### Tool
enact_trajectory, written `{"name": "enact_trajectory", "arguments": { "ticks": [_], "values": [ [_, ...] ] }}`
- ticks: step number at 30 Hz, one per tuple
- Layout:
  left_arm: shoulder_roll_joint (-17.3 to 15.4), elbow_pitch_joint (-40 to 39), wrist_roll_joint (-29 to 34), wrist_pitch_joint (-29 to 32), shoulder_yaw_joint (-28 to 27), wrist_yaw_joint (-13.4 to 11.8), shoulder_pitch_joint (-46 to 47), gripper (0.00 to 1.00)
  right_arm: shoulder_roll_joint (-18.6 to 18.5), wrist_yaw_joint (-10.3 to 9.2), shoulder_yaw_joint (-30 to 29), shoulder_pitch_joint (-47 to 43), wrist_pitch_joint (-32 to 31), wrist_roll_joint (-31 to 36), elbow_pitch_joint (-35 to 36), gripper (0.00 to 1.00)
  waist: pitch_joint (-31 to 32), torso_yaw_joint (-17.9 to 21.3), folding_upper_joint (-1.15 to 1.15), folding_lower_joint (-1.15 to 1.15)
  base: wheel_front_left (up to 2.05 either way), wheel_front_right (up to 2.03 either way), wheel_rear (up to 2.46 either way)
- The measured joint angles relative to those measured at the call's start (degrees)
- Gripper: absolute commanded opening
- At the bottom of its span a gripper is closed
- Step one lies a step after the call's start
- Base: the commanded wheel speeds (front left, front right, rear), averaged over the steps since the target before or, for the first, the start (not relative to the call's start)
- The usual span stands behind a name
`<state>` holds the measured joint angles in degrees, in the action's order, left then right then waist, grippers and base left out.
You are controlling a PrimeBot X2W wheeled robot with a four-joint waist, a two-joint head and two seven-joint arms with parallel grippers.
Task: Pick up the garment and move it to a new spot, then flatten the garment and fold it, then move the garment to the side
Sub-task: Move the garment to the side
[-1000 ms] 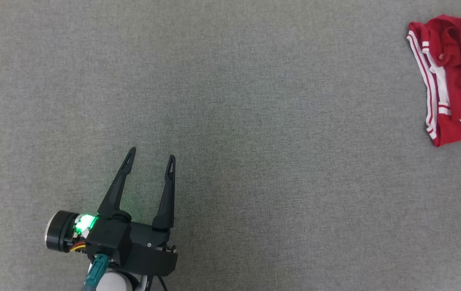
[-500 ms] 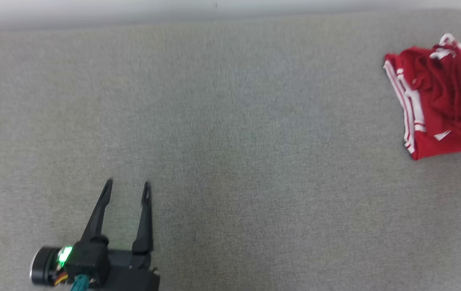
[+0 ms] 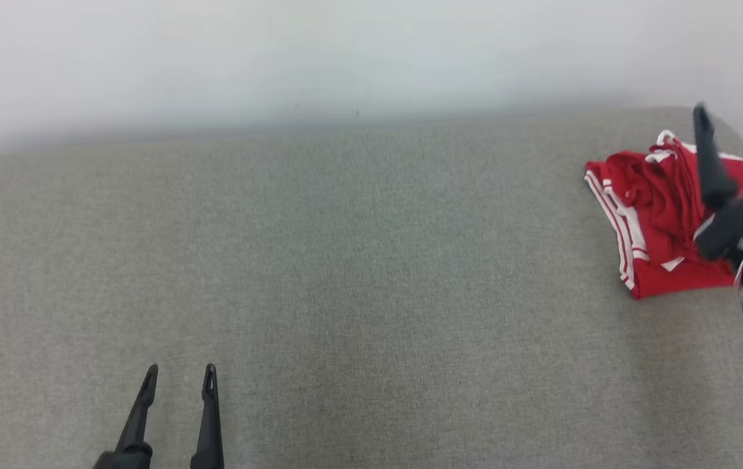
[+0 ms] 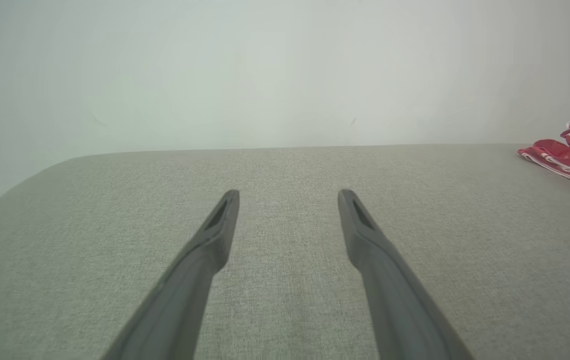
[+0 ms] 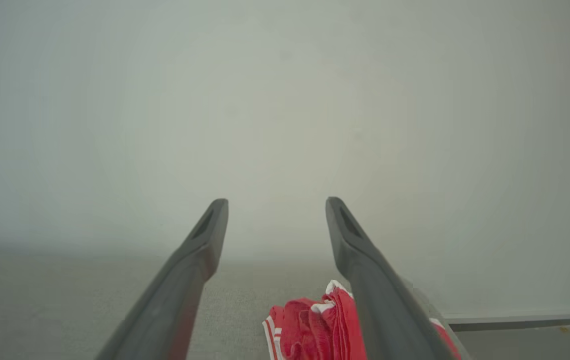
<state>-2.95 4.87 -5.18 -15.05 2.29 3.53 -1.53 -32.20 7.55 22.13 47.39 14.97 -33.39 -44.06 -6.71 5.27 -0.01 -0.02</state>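
Jaws on both sides spread wide, gripping nothing, left gripper (image 3: 180, 369) over bare grey mat (image 3: 371, 273), right gripper (image 3: 727, 105) up above the garment (image 3: 652, 215), red with white stripes, bunched at mat's far right corner by the wall (image 3: 371, 52)

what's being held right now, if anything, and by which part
Nothing is held. The left pincer is open over the bare surface; the right pincer is open above the garment, with nothing between its fingers.
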Motion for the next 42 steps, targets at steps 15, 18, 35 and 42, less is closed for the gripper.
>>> {"name": "enact_trajectory", "arguments": {
  "ticks": [15,18,35,42],
  "values": [
    [0.0,1.0,-1.9,0.0,1.4,-1.6,-2.4,1.00,13.6,0.00,-21.3,-34.0,0.0,14.2,25.0,1.00,6.7,-3.5,0.00,0.01,0.00,0.00,0.00],
    [0.0,0.9,-1.9,0.0,1.2,-2.2,-3.4,1.00,17.0,0.00,-23.3,-39.0,0.0,15.5,28.6,1.00,7.3,-3.8,0.00,0.01,0.00,0.00,0.00],
    [0.1,1.1,-1.8,0.0,1.0,-3.9,-5.4,1.00,26.8,0.00,-22.5,-53.8,0.0,23.2,37.8,1.00,8.9,-3.6,0.01,0.01,0.00,0.00,0.00],
    [0.1,1.1,-1.0,0.0,1.0,-4.0,-5.5,1.00,27.5,0.00,-22.5,-54.0,0.0,23.3,38.0,1.00,8.8,-2.9,0.01,0.02,0.00,0.00,0.00]
  ]
}}
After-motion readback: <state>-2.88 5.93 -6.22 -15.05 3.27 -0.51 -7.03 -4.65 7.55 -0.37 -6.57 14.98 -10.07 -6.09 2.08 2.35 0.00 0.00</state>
